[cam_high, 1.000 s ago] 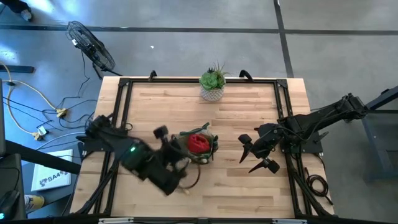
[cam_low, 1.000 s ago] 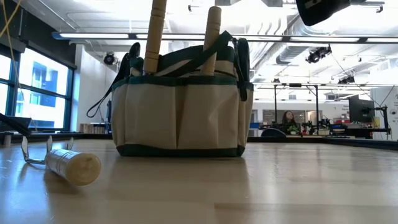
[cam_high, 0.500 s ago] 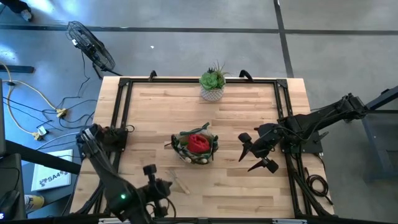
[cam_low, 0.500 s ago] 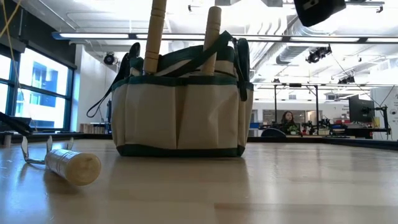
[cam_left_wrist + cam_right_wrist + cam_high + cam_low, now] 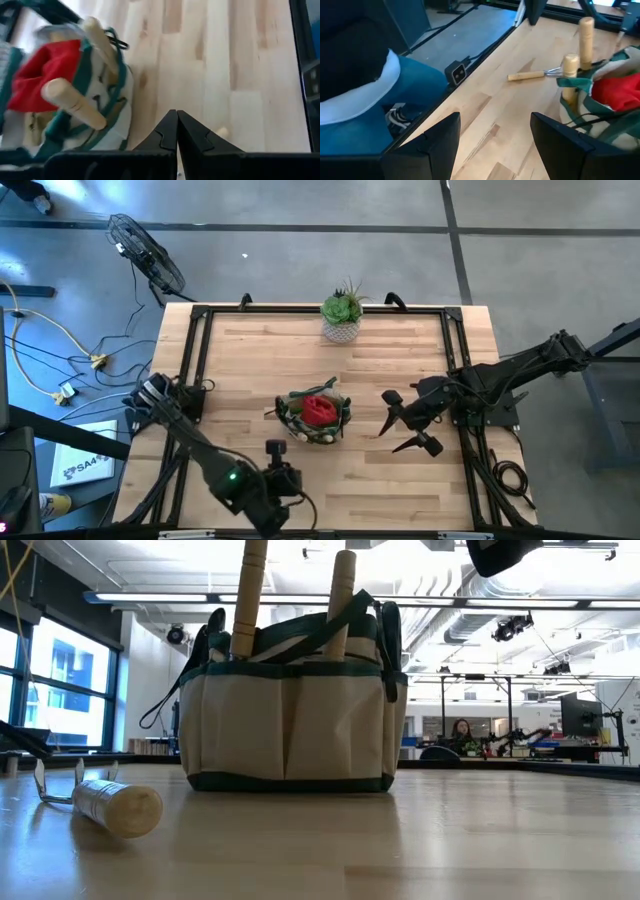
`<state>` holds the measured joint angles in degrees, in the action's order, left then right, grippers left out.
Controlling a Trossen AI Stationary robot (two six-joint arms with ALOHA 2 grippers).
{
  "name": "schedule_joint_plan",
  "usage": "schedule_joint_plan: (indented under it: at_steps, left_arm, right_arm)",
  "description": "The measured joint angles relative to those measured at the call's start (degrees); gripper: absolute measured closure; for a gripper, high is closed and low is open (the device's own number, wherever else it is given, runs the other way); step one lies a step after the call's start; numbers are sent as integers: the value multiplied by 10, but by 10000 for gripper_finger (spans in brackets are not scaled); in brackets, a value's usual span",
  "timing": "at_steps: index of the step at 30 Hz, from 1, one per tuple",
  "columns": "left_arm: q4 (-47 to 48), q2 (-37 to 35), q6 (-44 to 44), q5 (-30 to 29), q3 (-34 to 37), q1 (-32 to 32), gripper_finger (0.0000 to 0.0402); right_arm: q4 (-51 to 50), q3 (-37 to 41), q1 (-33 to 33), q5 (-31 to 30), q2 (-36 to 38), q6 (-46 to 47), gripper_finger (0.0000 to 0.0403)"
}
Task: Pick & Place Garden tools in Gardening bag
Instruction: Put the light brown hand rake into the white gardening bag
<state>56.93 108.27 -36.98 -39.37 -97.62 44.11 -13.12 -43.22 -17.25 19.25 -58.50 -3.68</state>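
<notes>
The bag (image 5: 315,416) stands upright near the middle of the desk (image 5: 400,480), already holding a red item (image 5: 319,409) and two wooden handles (image 5: 250,595) that stick up out of its mouth. One tool with a pale wooden handle and metal prongs, a small fork (image 5: 105,803), lies flat on the desk just beside the bag, on the side toward the left arm; in the high view that arm largely hides it.

The left tool (image 5: 278,463) hangs over the desk top, near the bag, its fingers (image 5: 172,132) pressed together on nothing. The right tool (image 5: 400,423) waits on the bag's other side, well apart from it, its fingers (image 5: 432,137) spread and empty.

This looks like the gap between one drop and the next pickup: most of the garden tools appear to be stowed, and the fork looks like the last one out. The next move would call for the left tool to spread its fingers, come down over the fork's handle, pinch it across its width, then lift it clear of the bag's rim and release it among the handles. A round handle lying flat may roll, so a centred grip matters.
</notes>
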Motion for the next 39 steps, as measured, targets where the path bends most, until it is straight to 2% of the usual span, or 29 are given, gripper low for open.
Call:
schedule_joint_plan:
  at_steps: [3, 8, 13, 17, 22, 26, 33, 39]
  left_arm:
    - [2, 3, 49, 43, 0, -14, 399]
    - [-6, 5, 135, 27, 0, -17, 374]
    - [-7, 5, 142, -4, 0, -18, 321]
    - [-4, 5, 126, -5, 0, -18, 269]
    - [11, 5, 190, 64, 15, -17, 224]
    - [4, 6, 228, 89, 42, -18, 211]
    - [-64, 6, 277, 115, 65, -44, 209]
    - [-64, 6, 298, 138, 92, -52, 209]
  right_arm:
    - [10, 0, 0, -4, 0, 10, 170]
    - [24, 0, 0, -3, 0, 11, 170]
    - [22, 0, 0, -14, 0, 11, 170]
    - [22, 0, 0, -14, 0, 11, 170]
    - [22, 0, 0, -14, 0, 22, 170]
    - [19, 0, 0, -13, 0, 40, 170]
    - [16, 0, 0, -13, 0, 61, 170]
    - [16, 0, 0, -9, 0, 87, 170]
